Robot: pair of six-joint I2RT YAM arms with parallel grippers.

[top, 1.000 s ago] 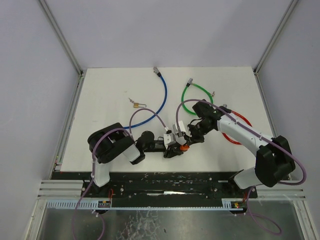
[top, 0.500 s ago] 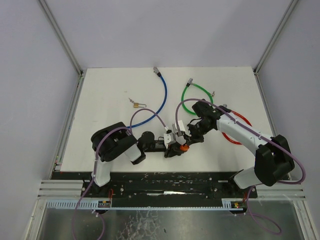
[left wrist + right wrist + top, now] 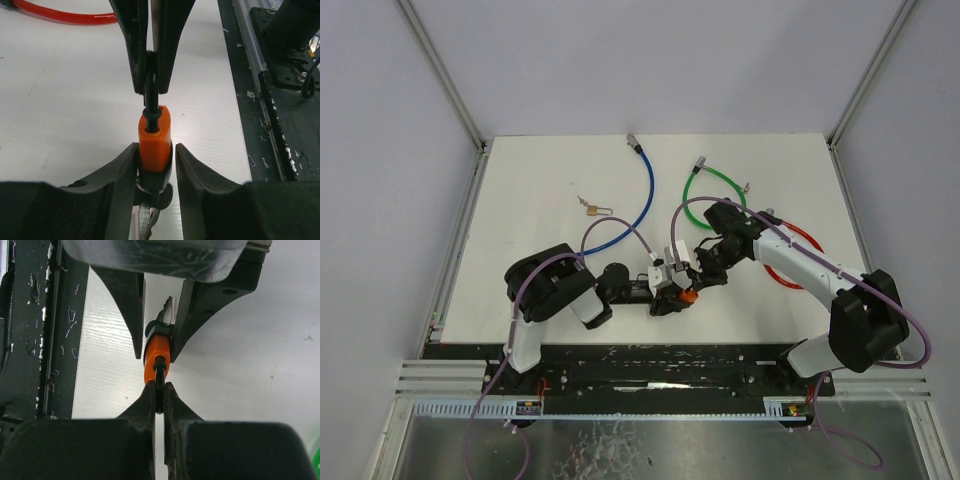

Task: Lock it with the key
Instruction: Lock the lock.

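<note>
A small orange padlock (image 3: 687, 294) hangs just above the white table between my two grippers. My right gripper (image 3: 159, 390) is shut on its black shackle (image 3: 159, 372); it also shows in the left wrist view (image 3: 150, 85) and the top view (image 3: 700, 277). My left gripper (image 3: 156, 147) sits round the orange body (image 3: 154, 135). One finger touches the body and a thin gap shows at the other. A silver key (image 3: 146, 220) on a ring sticks out of the lock's bottom, between the left fingers. The key also shows in the right wrist view (image 3: 169, 307).
A blue cable loop (image 3: 642, 200), a green cable loop (image 3: 703, 190) and a red cable loop (image 3: 802, 245) lie on the table behind the grippers. A small brass padlock (image 3: 592, 209) lies at the left. The black rail (image 3: 650, 362) runs along the near edge.
The left arm's upper part has shifted slightly to the right. Both grippers and the orange padlock stay in the same place.
</note>
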